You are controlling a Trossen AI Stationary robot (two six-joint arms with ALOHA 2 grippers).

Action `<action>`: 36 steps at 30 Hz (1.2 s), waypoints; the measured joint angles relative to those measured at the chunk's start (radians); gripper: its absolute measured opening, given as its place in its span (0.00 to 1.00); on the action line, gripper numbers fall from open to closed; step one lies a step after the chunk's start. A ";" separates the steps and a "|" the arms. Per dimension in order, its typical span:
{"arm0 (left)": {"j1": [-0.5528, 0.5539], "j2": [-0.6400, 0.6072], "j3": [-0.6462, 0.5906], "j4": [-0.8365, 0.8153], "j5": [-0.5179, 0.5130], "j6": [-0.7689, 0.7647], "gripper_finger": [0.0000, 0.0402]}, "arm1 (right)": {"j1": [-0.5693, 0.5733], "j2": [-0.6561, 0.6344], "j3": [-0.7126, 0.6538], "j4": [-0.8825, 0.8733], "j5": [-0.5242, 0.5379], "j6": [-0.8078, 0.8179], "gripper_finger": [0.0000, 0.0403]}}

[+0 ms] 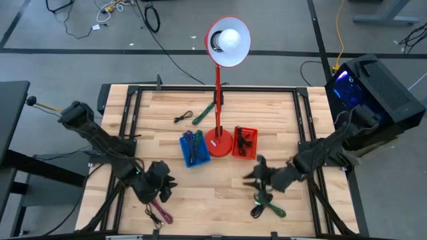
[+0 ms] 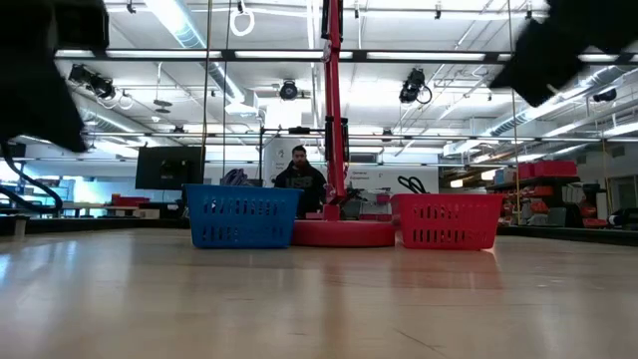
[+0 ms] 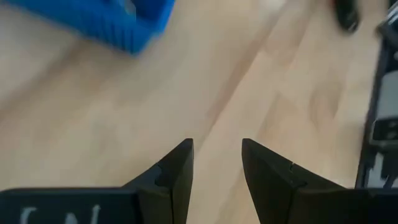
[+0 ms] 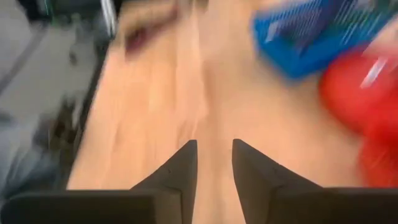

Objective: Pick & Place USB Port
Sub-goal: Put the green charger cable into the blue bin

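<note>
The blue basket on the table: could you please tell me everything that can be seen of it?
The blue basket is a small rectangular bin, plastic by the look of it, with slotted walls. It stands upright on the wooden table, near its middle, close beside the red lamp base, on the side away from the red basket. Dark and coloured cables lie inside. Neither tool touches it.
</note>
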 joint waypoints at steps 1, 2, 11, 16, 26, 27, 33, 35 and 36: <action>-0.008 -0.013 0.000 0.008 -0.025 0.014 0.35 | 0.019 0.026 -0.001 -0.012 -0.019 0.038 0.25; -0.015 -0.024 0.000 0.013 -0.043 0.030 0.35 | 0.034 0.051 -0.001 -0.007 -0.046 0.077 0.25; -0.044 -0.055 0.000 0.046 -0.134 0.133 0.35 | 0.154 0.147 -0.001 -0.006 -0.113 0.324 0.25; -0.044 -0.054 0.000 0.047 -0.131 0.133 0.35 | 0.167 0.127 0.001 -0.037 -0.165 0.381 0.25; -0.044 -0.054 0.000 0.064 -0.150 0.133 0.35 | 0.158 0.119 0.001 -0.165 -0.182 0.450 0.25; -0.044 -0.054 0.000 0.065 -0.150 0.133 0.35 | 0.158 0.119 0.001 -0.165 -0.183 0.452 0.25; -0.044 -0.052 0.000 0.072 -0.158 0.133 0.35 | 0.149 0.119 0.001 -0.183 -0.165 0.434 0.25; -0.044 -0.052 0.000 0.074 -0.157 0.133 0.35 | 0.140 0.118 0.001 -0.182 -0.163 0.432 0.25; -0.044 -0.052 0.000 0.074 -0.157 0.133 0.35 | 0.137 0.118 0.001 -0.183 -0.164 0.432 0.25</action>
